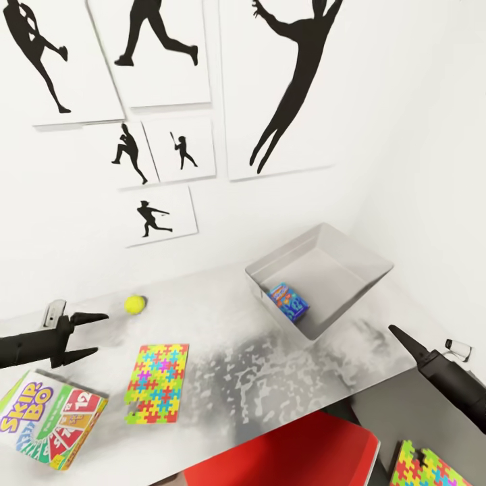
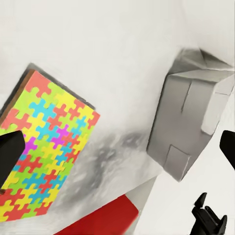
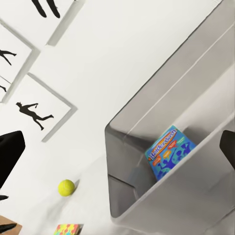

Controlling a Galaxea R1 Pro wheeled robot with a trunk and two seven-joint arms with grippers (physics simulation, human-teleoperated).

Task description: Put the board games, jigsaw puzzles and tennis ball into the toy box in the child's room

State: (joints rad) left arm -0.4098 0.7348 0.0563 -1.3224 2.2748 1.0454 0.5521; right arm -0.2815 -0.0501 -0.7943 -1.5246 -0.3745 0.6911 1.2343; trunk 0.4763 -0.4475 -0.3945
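Table (image 1: 270,378) under us carries the toy box (image 1: 351,253) at its far right, near the wall, and inside it a blue board game (image 1: 289,301) leans on edge against the near wall. We see the tennis ball (image 1: 135,304) resting on the tabletop to the left, with one jigsaw puzzle (image 1: 157,383) flat nearer the front edge and a Skip-Bo board game (image 1: 50,418) at the front left corner. Our left gripper (image 1: 101,333) hovers empty, fingers apart, between ball and Skip-Bo box. Our right gripper (image 1: 398,335) hangs off the table's right end; we cannot tell its finger spacing. A second jigsaw puzzle (image 1: 428,466) lies low at the right, beside a red chair (image 1: 290,452).
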